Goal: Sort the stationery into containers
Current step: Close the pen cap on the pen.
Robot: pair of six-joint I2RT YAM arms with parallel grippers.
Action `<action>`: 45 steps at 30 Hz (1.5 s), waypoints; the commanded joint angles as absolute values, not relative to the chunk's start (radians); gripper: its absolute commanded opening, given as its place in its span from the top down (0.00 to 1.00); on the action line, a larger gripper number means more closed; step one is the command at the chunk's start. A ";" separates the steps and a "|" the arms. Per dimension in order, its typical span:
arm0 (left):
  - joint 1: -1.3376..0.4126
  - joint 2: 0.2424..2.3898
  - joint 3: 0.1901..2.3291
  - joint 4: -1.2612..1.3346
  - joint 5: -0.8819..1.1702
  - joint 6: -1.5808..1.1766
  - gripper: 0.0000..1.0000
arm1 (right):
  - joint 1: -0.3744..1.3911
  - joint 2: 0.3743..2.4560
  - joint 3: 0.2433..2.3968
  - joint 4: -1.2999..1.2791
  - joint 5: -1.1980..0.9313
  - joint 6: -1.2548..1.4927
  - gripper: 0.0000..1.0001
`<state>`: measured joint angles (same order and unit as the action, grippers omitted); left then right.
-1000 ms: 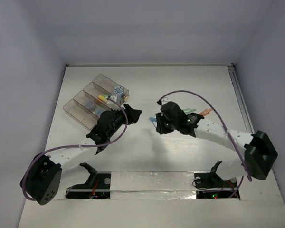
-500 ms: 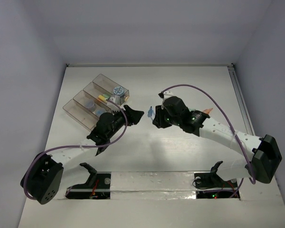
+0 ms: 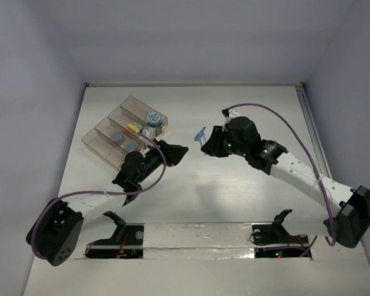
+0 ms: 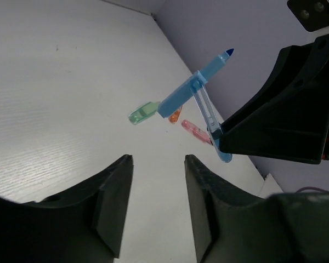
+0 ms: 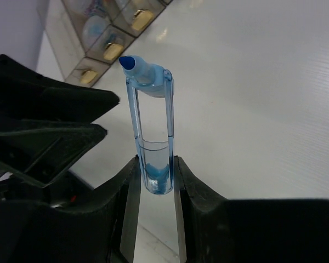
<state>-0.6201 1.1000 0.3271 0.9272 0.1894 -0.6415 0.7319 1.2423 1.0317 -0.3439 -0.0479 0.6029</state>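
Observation:
My right gripper (image 3: 208, 141) is shut on a translucent blue pen (image 3: 201, 133) and holds it above the table's middle, tip up (image 5: 151, 126). My left gripper (image 3: 180, 150) is open and empty, just left of the pen, its jaws pointing at it (image 4: 159, 161). The left wrist view shows the held blue pen (image 4: 194, 87) and, beyond it, green (image 4: 143, 113), orange (image 4: 175, 115) and pink (image 4: 194, 129) pens lying on the table. The row of clear containers (image 3: 98, 145) stands at the back left and holds bluish tape rolls (image 3: 153, 117) and a yellow pen (image 3: 134, 126).
White walls close in the table on three sides. The container clasps (image 5: 107, 50) show in the right wrist view behind the left gripper's fingers (image 5: 49, 129). A foil-taped strip (image 3: 197, 234) with both arm bases runs along the near edge.
My right gripper has lifted the blue pen and carried it farther back. My left gripper has shifted a little to the right, towards the pen, still open.

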 commanded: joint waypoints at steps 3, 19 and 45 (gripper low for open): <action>-0.629 1.074 0.322 1.074 0.276 -0.557 0.54 | 0.718 1.193 1.055 -0.238 -0.233 0.687 0.86; -0.667 0.957 0.305 1.032 0.190 -0.430 0.45 | 0.718 1.157 0.991 -0.143 -0.442 0.808 0.88; -0.707 0.890 0.321 0.979 0.224 -0.400 1.00 | 0.699 1.114 0.980 -0.144 -0.485 0.884 0.87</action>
